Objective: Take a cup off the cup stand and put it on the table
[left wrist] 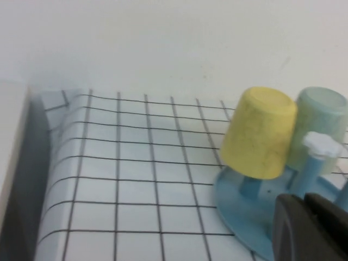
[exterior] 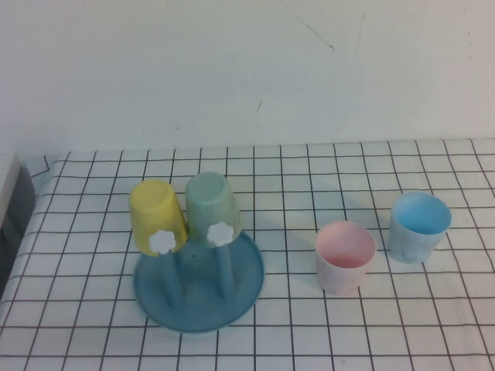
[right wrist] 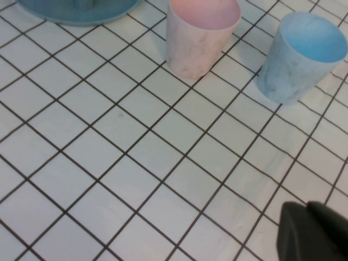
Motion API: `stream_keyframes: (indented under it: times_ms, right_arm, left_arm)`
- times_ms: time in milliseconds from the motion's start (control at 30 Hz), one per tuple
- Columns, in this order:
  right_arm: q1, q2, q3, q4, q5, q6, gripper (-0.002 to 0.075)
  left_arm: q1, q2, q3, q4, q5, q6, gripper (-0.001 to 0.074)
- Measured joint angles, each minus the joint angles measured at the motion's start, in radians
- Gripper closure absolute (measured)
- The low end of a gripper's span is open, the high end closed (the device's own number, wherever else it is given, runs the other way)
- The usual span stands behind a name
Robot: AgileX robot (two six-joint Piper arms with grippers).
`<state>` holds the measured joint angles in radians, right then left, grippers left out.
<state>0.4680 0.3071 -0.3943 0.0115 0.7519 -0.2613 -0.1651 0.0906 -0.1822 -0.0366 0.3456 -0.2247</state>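
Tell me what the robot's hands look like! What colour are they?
Only small bits show. The left gripper appears in the left wrist view as dark grey, smooth and rounded, in front of the blue cup stand. The right gripper is the same dark grey rounded shape over the table. No cables, stickers or markings show. The high view shows neither arm.
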Motion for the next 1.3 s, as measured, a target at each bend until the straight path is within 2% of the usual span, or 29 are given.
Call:
stream_keyframes:
  times_ms: [100, 200, 1300]
  right_arm:
    - [0.0, 0.0, 0.0, 0.0, 0.0, 0.0, 0.0729]
    - [0.0, 0.0, 0.0, 0.0, 0.0, 0.0, 0.0729]
    - [0.0, 0.0, 0.0, 0.0, 0.0, 0.002, 0.0729]
  left_arm:
    - [0.082, -0.064, 0.088, -0.058, -0.031, 0.083, 0.0736]
    - [0.105, -0.097, 0.164, -0.075, -0.033, 0.107, 0.0736]
    - [0.126, -0.102, 0.199, -0.092, -0.019, 0.184, 0.0736]
